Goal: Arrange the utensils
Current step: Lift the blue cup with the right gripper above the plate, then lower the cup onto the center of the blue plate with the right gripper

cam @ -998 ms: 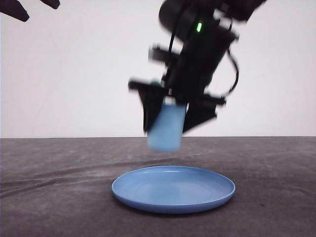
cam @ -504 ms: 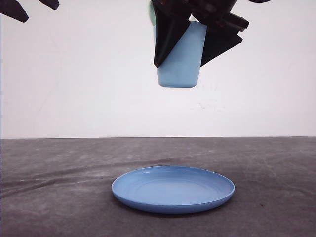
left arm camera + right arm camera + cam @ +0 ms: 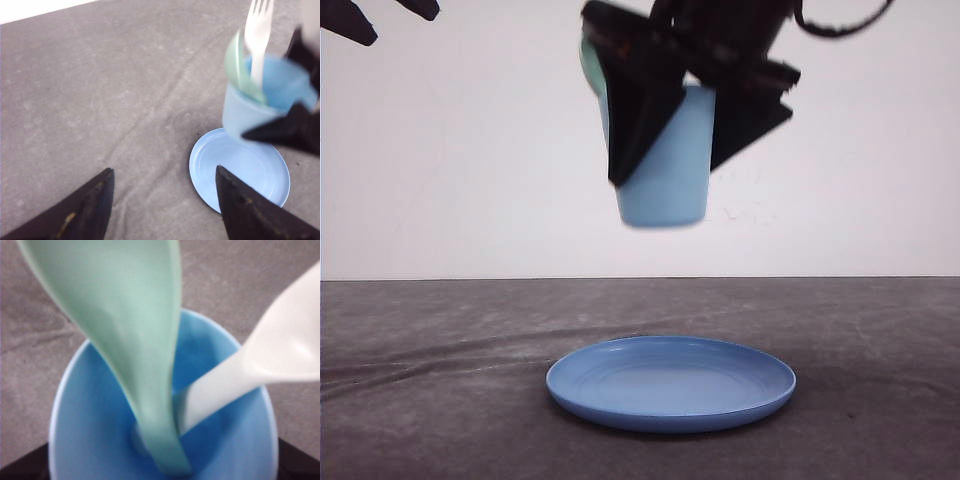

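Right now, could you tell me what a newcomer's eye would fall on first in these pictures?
First, the blue cup held in the air by the right gripper, above the blue plate on the grey table. Next, the green spoon and white fork standing in the cup. The left gripper is open, off to the side.
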Robot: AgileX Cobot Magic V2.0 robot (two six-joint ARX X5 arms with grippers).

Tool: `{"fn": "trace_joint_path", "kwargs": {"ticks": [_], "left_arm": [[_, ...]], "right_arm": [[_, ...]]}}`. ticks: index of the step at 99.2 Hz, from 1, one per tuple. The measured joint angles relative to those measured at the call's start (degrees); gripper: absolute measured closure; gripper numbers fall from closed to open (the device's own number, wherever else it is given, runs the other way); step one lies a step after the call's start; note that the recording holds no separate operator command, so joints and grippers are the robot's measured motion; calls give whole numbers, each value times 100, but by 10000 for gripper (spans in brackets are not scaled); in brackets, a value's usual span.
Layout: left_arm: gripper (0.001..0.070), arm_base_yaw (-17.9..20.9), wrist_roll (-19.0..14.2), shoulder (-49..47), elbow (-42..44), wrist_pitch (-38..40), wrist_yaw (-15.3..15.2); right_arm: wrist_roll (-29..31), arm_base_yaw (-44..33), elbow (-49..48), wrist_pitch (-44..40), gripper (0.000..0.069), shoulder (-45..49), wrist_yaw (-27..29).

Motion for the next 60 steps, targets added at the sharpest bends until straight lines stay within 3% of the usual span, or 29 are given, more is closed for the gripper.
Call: {"fn": "trace_joint_path", "kwargs": {"ticks": [32,60], "left_arm": [[321,0,0,2,0,-17,0],[321,0,0,0,0,-17,0]], "right_arm": [[531,138,-1504,1486,275,22,72],[664,249,-1965,2406,275,24,365]]}}
